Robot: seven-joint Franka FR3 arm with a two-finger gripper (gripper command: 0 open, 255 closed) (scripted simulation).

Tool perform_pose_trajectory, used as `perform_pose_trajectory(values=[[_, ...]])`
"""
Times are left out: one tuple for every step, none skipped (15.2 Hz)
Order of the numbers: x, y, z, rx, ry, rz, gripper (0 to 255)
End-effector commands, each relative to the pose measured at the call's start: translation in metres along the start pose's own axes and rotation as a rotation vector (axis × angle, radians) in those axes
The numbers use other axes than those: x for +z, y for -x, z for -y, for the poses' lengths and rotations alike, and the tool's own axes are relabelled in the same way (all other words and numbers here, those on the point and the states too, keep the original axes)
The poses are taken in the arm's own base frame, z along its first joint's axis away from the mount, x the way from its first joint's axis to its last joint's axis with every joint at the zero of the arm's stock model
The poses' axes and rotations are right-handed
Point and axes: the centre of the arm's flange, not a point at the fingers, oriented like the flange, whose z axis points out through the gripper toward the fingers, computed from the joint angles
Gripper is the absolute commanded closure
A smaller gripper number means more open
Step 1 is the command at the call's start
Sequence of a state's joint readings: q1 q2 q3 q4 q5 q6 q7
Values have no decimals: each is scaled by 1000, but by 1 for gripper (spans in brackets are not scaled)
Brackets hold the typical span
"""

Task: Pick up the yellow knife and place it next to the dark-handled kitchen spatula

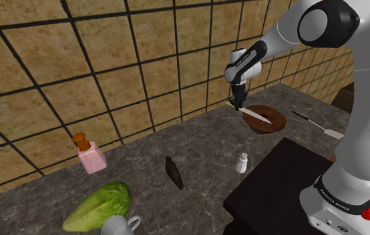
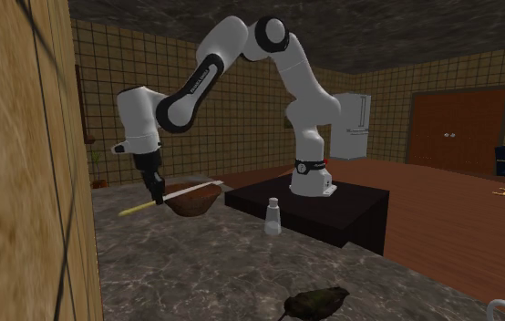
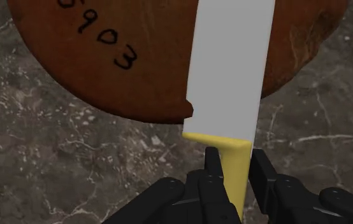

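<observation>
The 2 black fingers of the gripper are clamped on the yellow handle of the knife, whose grey blade reaches over the brown bowl. The pick looks done, since the knife hangs above the marbled counter. What is left, I judge, is carrying it past the bowl to the dark-handled spatula and setting it alongside.

Shoulder camera looking over the counter from beside the stand, second camera facing the arm across it, wrist camera hanging close over the brown bowl ahead of the fingers, all sharing that bowl.
</observation>
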State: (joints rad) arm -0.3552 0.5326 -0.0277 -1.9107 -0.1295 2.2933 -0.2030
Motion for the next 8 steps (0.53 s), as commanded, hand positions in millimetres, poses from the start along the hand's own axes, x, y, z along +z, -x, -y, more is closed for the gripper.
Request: perform_pose_trajectory(values=[[3, 5, -24, -2, 0, 0, 255], [4, 7, -37, -2, 0, 0, 255], [5, 10, -50, -2, 0, 0, 255], [6, 13, -62, -2, 0, 0, 255], [8, 16, -75, -2, 0, 0, 255], [9, 19, -88, -2, 0, 0, 255], [10, 22, -101, -2, 0, 0, 255], [12, 24, -114, -2, 0, 0, 255]])
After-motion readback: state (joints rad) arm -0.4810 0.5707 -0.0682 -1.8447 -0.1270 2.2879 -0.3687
